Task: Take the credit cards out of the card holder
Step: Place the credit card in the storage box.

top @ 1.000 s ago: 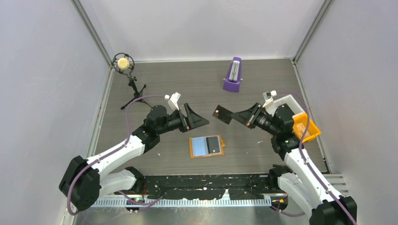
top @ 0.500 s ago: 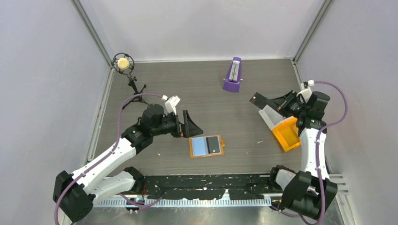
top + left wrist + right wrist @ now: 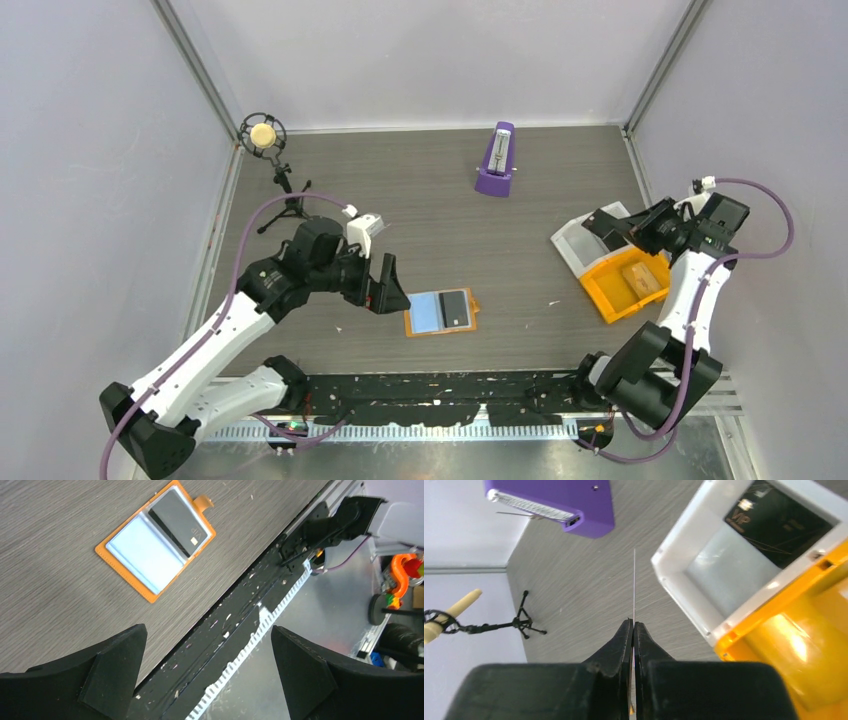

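A grey wood-grain counter (image 3: 440, 200) sits boxed by plain pale lilac walls (image 3: 430, 60), with metal corner posts (image 3: 195, 60) and a black rail (image 3: 440, 385) along its near edge.

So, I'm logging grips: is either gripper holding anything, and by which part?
Right gripper pinches a credit card by its near edge; left gripper is open, holding nothing.

Bright, even overhead light, soft faint shadows, sharp focus except for blur at the bin in the right wrist view; hot glare inside orange bin (image 3: 791, 642).

Overhead rear view and left wrist, both on card holder (image 3: 202, 501).
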You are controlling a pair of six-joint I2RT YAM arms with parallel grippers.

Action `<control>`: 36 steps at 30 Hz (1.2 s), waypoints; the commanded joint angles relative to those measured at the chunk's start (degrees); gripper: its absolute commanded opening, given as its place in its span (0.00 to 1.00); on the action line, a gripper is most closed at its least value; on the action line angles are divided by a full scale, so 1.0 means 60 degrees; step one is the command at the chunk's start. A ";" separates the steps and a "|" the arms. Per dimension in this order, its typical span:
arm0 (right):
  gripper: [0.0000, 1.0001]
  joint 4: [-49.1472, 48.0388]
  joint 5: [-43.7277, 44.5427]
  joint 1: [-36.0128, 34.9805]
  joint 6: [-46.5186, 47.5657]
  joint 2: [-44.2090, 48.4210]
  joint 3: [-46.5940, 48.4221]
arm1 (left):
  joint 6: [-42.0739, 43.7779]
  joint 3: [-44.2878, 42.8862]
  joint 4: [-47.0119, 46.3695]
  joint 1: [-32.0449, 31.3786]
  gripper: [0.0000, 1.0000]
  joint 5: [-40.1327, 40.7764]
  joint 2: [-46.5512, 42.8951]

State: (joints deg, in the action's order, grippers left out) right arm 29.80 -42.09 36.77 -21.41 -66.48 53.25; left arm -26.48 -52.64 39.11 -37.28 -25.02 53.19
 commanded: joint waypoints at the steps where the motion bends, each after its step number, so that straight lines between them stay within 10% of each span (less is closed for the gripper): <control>1: 0.05 0.0731 0.0907 0.0363 0.0915 -0.0568 0.0924 | 0.0809 -0.0044 0.0579 0.0031 1.00 0.0147 -0.0285; 36: 0.05 -0.1393 0.2048 0.0322 -0.0217 -0.4923 0.2228 | 0.1204 -0.0527 0.1268 0.0055 1.00 0.1634 -0.0150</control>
State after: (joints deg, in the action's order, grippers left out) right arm 26.72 -31.55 39.24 -19.64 -93.60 65.69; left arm -20.34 -53.34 46.22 -37.23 -16.12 52.18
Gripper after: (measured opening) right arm 0.074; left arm 0.994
